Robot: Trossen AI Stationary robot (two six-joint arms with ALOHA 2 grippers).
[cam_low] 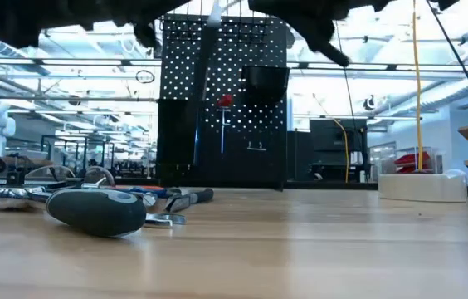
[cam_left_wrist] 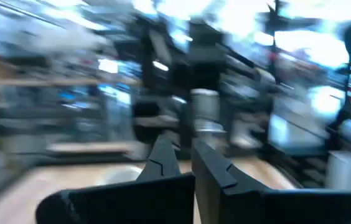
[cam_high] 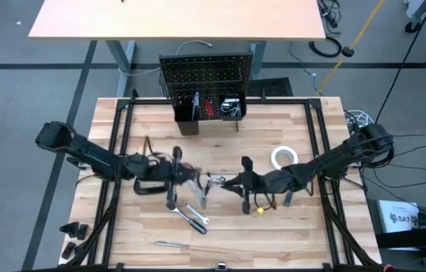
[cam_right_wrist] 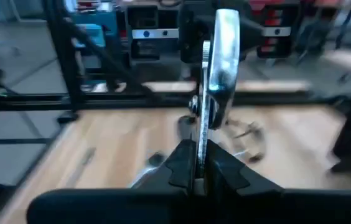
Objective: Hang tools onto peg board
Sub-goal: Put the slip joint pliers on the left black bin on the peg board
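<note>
The black peg board [cam_high: 205, 72] stands upright at the table's far edge, with black bins [cam_high: 198, 109] at its foot; in the low view the peg board [cam_low: 221, 100] carries a red thing [cam_low: 224, 101]. Above the table's middle my two grippers meet tip to tip. My right gripper [cam_right_wrist: 199, 163] is shut on a shiny flat metal tool [cam_right_wrist: 219, 68], which also shows between the arms [cam_high: 214, 180]. My left gripper [cam_left_wrist: 188, 158] is shut, and a silvery piece [cam_left_wrist: 204, 112] stands just past its fingertips. Other tools lie on the table below. My right gripper pinches the metal tool's lower end [cam_right_wrist: 201, 134] between its two fingers, seen edge-on. The tool stands out past the fingertips, clear of the table. My left gripper's view is blurred, so I cannot tell whether its shut fingers touch the silvery piece [cam_left_wrist: 204, 134].
A white tape roll [cam_high: 283, 157] lies right of centre. A black C-clamp [cam_high: 149, 185] sits under the left arm, a wrench [cam_high: 192, 216] and a thin metal tool [cam_high: 171, 244] nearer the front. Black frame bars [cam_high: 118, 136] run along both sides.
</note>
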